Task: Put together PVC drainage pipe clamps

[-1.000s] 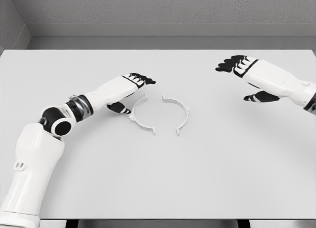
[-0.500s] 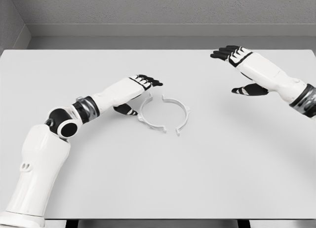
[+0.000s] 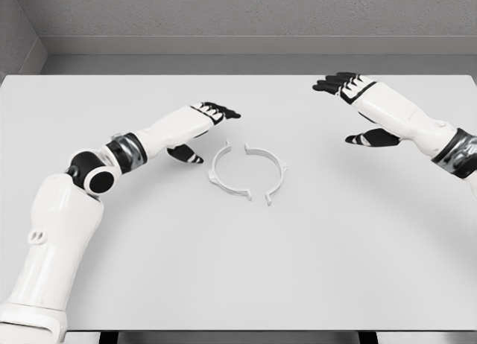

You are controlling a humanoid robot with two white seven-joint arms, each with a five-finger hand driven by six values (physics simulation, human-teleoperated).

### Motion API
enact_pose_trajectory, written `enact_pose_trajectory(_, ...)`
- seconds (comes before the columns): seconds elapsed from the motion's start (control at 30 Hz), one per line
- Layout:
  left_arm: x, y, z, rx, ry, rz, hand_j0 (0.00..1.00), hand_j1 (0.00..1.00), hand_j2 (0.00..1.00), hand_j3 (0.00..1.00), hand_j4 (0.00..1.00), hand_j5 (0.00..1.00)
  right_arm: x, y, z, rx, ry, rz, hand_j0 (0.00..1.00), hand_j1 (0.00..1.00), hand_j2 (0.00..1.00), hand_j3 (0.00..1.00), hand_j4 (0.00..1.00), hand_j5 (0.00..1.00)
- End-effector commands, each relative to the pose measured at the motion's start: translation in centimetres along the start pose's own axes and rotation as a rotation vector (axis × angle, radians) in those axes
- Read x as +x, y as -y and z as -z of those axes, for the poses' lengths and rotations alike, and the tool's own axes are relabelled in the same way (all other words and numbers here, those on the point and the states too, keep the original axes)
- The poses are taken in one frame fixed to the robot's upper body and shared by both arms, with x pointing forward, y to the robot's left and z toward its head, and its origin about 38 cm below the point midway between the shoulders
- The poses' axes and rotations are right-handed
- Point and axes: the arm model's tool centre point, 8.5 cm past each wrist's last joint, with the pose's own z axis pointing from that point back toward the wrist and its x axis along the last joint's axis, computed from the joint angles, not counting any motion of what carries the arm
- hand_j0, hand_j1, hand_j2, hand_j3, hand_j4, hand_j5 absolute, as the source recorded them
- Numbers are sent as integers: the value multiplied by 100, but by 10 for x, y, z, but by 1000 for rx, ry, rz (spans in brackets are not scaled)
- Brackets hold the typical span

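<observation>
White plastic made up both pieces on the pale grey desk [image 3: 238, 269]: two thin half-ring clamp shells with small flanged ears at their ends. The left clamp half [image 3: 226, 174] and the right clamp half [image 3: 270, 171] lay flat a little behind the middle of the desk, their open sides facing each other so that together they outlined a rough circle. Their near ends came close together, with a small gap between them. At the far side a clear gap separated the other two ends.

The left hand [image 3: 201, 122], white with black fingers, reached in from the desk's left side and was positioned just left of and behind the left clamp half. Its fingers were stretched out and loosely spread, the thumb hanging below the palm, and they held nothing; no contact with the clamp showed.

The right hand [image 3: 354, 98] was positioned toward the far right part of the desk, well apart from the right clamp half. Its fingers were likewise extended and apart, thumb dropped away from the palm, gripping nothing.
</observation>
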Motion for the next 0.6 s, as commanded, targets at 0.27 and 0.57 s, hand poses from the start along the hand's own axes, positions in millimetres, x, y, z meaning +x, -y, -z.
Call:
enact_pose_trajectory(0.27, 17, 5, 13, -10, 46, -2, 100, 100, 100, 100, 100, 100, 1, 0, 1, -3, 2, 8, 100, 100, 100, 100, 100, 100)
enact_pose_trajectory(0.57, 30, 4, 17, 0, 73, 14, 100, 100, 100, 100, 100, 100, 2, 0, 1, -3, 5, 9, 100, 100, 100, 100, 100, 100)
